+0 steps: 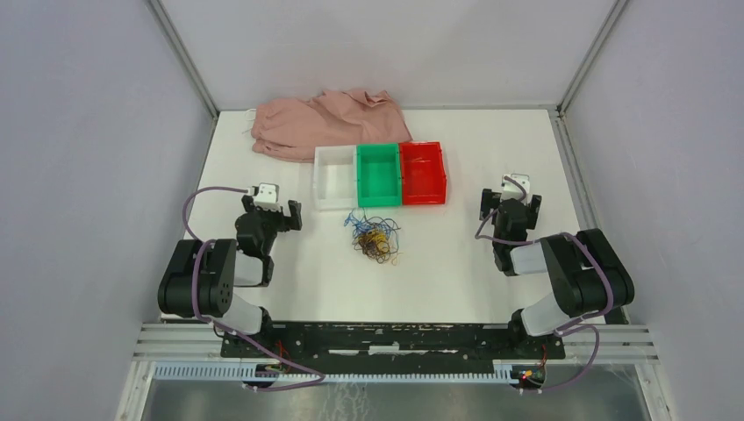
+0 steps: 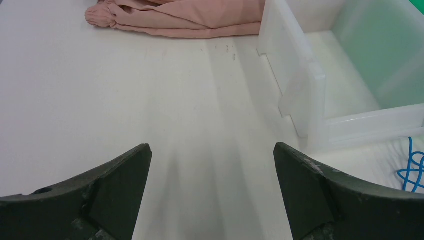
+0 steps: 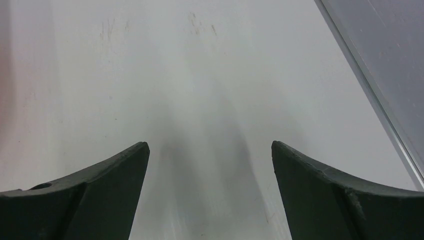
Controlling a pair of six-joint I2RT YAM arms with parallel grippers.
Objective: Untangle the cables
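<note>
The cables (image 1: 375, 237) lie in one tangle mid-table, just on the near side of the green bin (image 1: 378, 175), right of the left gripper (image 2: 211, 148) and judged closer to it than to the right gripper (image 3: 210, 146); both grippers stand spread wide and hold nothing.

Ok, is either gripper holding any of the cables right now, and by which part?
Nothing is held. The left gripper and right gripper are both open and empty; the cables lie tangled between them, untouched.

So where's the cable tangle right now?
In the top view, the cables lie heaped mid-table, just on the robot's side of the green bin.
</note>
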